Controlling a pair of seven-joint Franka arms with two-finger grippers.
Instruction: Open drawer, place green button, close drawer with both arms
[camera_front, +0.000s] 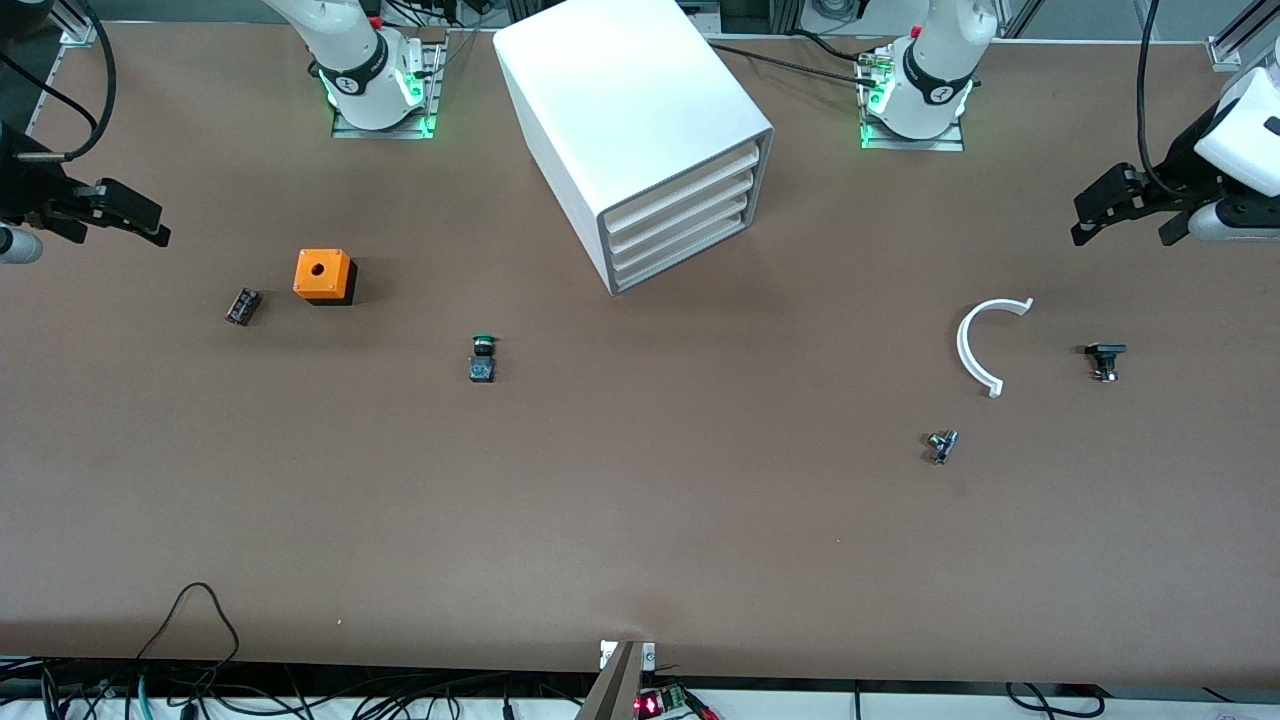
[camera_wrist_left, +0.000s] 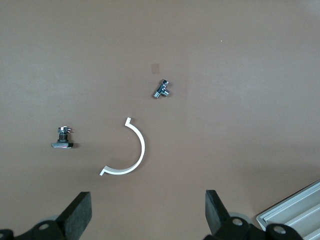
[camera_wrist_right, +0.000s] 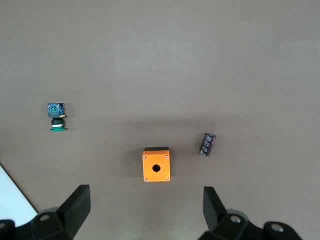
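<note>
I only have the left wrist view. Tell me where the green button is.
Observer: The button lies on the table toward the right arm's end, nearer the front camera than the cabinet.
Operator: Name what's near it.
Observer: An orange box with a hole on top stands closer to the right arm's end.
Operator: Report the right hand.
Observer: The right hand hangs open over the right arm's end of the table, holding nothing.
</note>
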